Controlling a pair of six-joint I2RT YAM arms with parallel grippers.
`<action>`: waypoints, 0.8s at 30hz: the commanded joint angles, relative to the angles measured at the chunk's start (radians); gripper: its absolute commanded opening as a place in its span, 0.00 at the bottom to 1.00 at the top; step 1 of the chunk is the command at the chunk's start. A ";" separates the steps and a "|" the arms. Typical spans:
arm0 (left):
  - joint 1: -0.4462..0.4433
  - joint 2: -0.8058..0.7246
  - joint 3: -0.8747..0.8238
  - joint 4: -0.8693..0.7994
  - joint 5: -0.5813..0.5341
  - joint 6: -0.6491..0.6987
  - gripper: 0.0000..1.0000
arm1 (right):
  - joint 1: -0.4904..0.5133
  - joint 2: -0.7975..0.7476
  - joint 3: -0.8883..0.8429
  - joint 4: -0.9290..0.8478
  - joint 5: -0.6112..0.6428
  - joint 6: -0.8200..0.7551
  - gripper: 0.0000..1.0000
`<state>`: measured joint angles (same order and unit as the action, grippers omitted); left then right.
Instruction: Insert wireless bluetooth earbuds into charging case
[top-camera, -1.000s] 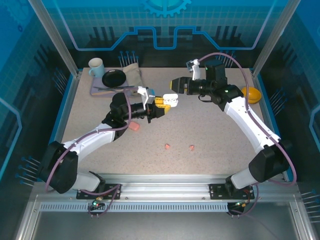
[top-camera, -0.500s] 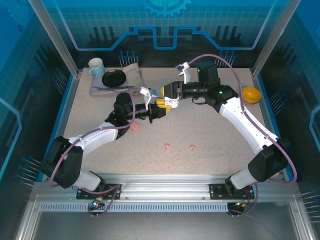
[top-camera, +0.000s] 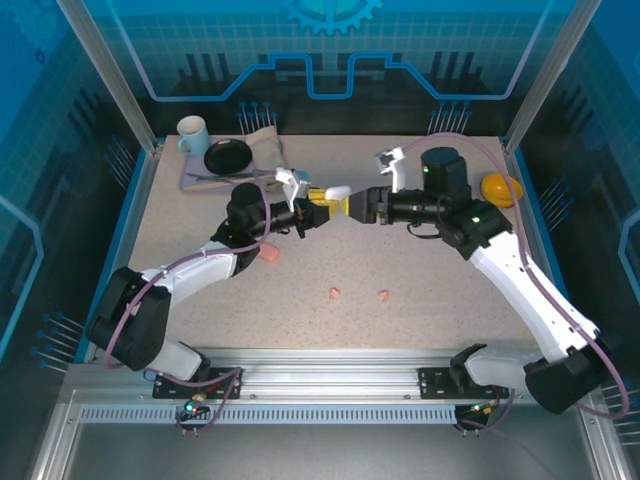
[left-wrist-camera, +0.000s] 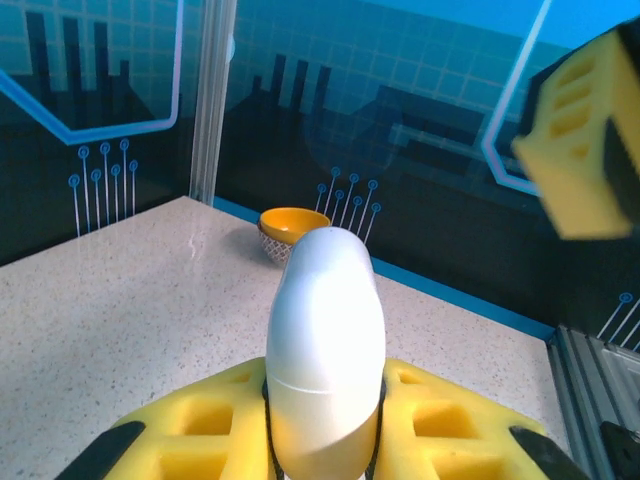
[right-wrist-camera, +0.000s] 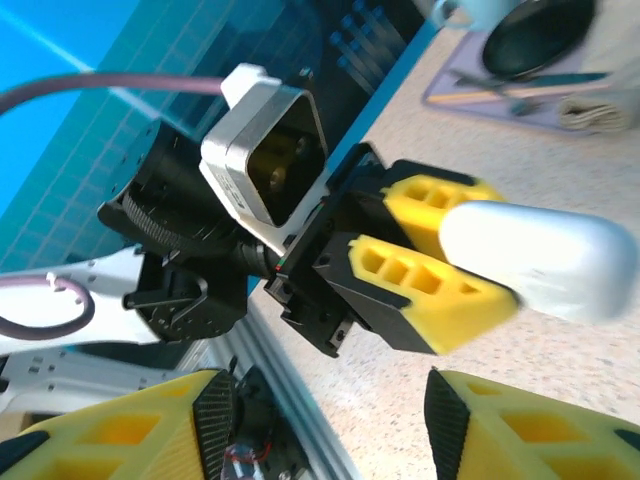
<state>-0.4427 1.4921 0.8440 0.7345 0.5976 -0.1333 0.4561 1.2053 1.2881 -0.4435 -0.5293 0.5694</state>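
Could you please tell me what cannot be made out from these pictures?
Left wrist: contents of the white case, hidden by its closed shell; its base, by the pads of the left gripper.
Top: two pink earbuds, too small for detail.
Right wrist: fingers of the right gripper, cut by the bottom edge.

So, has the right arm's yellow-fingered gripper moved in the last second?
Yes. In the top view the right gripper has shifted toward the near edge, closer to the two tiny salmon-pink earbuds lying on the speckled table.

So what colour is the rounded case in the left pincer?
White: the smooth rounded plastic case shows best in the left wrist view.
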 joint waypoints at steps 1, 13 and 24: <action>0.007 0.051 0.063 -0.056 -0.031 -0.023 0.00 | -0.066 -0.060 -0.059 -0.060 0.174 0.065 0.58; 0.006 0.440 0.420 -0.428 -0.063 -0.374 0.00 | -0.122 -0.078 -0.245 -0.094 0.495 0.127 0.57; -0.013 0.842 0.875 -0.795 -0.060 -0.614 0.00 | -0.132 -0.032 -0.313 -0.045 0.541 0.169 0.57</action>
<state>-0.4461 2.2887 1.6199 0.0959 0.5518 -0.6621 0.3378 1.1687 0.9852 -0.5106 -0.0227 0.7177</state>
